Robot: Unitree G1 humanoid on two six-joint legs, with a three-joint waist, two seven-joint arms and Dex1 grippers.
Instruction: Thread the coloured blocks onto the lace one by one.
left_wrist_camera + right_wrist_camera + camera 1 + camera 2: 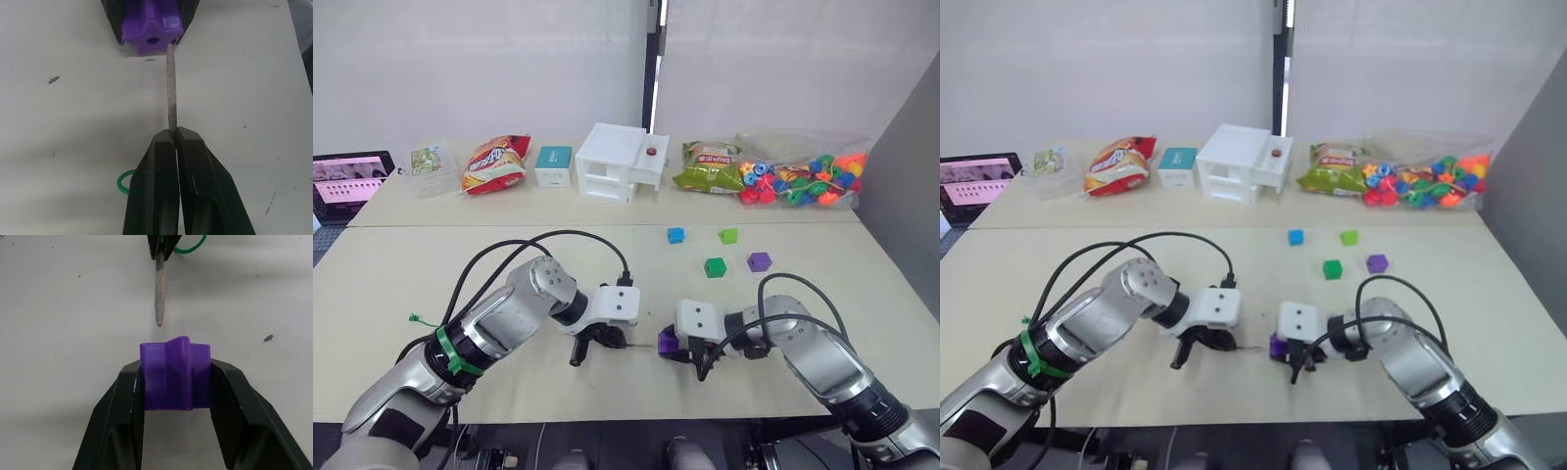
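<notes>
The left gripper (175, 139) pinches the lace (171, 88) by its stiff tip, a green loop trailing behind. The tip runs level along the table (431, 284), parallel to the near edge, its end just short of the hole in the purple block (173, 374) that the right gripper (175, 382) clamps between both fingers. Both meet near the middle of the near edge. Toward the far right lie a blue block (675, 235), a light green block (728, 236), a dark green block (715, 267) and another purple block (759, 261), well apart. Along the far edge stand snack bags (494, 164), a white box (622, 162) and a bag of beads (803, 179), before a white wall (480, 59).
</notes>
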